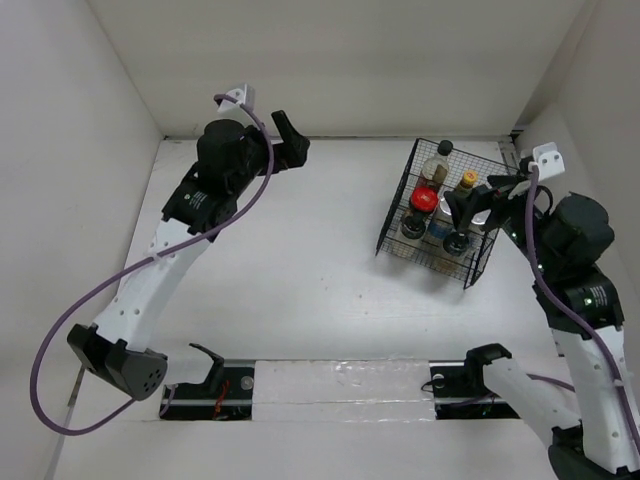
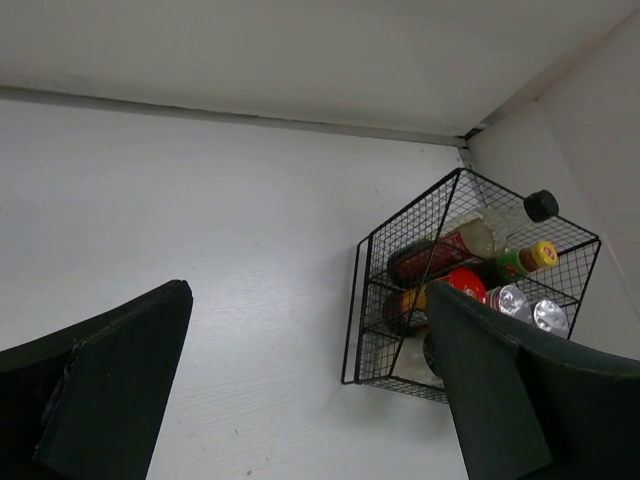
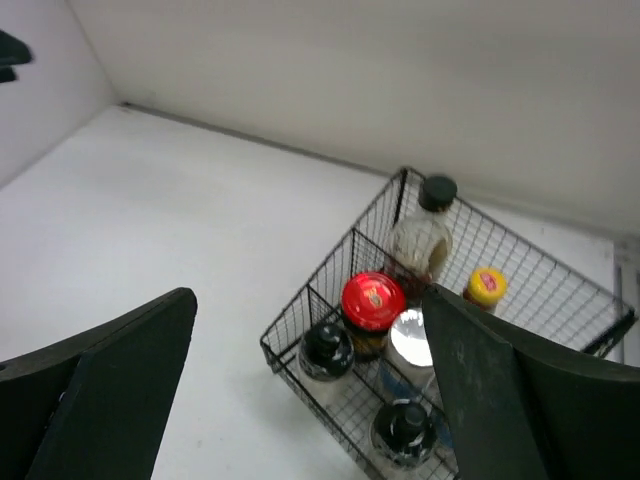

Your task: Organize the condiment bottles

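Right gripper (image 1: 470, 205) hangs wide open, empty, over the condiment bottles (image 1: 424, 198), packed in the wire rack (image 1: 392, 228) at right of the top view. I fear a finger clipping the tall black-capped bottle (image 3: 425, 235) or snagging wire, tipping everything. Left gripper (image 1: 290, 140), open, sits upper left.

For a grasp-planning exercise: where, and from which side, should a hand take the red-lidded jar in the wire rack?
Probably grip the round red-lidded jar by its lid, from straight above: it stands upright inside the black wire rack, whose mesh walls and neighbouring bottles crowd its sides.
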Controlling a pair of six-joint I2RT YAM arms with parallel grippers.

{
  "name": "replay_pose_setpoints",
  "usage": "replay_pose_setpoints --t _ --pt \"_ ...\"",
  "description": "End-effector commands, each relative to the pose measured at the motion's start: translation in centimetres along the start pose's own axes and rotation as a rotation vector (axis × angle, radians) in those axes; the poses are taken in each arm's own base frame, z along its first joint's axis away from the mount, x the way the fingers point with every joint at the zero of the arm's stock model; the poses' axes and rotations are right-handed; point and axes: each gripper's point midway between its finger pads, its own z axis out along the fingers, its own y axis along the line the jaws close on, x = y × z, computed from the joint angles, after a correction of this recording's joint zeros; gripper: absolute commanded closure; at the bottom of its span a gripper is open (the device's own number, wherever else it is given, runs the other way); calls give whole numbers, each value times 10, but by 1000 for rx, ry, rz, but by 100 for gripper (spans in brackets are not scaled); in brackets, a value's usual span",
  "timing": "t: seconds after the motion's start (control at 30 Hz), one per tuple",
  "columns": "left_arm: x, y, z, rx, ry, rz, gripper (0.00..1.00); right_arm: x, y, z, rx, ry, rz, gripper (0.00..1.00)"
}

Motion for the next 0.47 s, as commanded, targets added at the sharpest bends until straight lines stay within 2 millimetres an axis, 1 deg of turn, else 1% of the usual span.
replay_pose_setpoints --t 0.0,0.03,0.07,0.1,0.13,0.17,0.2,0.23,0.27,0.3,0.33,0.4,0.43 --pt "-65 -24 -37 61 -191 1 0 -75 30 -31 -154 -207 -120 0" --pt "-76 -25 -45 57 -229 -5 0 -93 19 -43 -77 -257 -129 0" --pt "-88 -28 -52 62 -264 -10 0 -105 12 -51 -32 -284 -126 0" --pt "-89 -27 -52 54 -268 -12 0 -132 8 -72 12 -360 -139 0" --pt "-100 -30 -61 63 -304 -18 0 -144 3 -85 50 -399 -144 0" --pt "-111 -31 -71 61 -344 -17 0 -153 -8 -92 120 -420 -131 0" --pt "-112 -29 -71 49 -351 -19 0 -160 -13 -104 155 -449 -124 0" --pt "-120 -29 -79 49 -381 -26 0 -166 -18 -114 187 -474 -117 0" --pt "-127 -30 -88 50 -411 -33 0 -170 -27 -120 244 -484 -102 0" --pt "-124 -27 -85 39 -410 -34 0 -171 -30 -125 264 -493 -97 0" --pt "-127 -28 -90 45 -420 -36 0 -163 -34 -118 279 -470 -94 0" --pt "-119 -26 -85 44 -397 -30 0 -161 -33 -122 279 -484 -93 0" --pt "-117 -28 -85 58 -390 -27 0 -157 -34 -118 279 -473 -94 0"
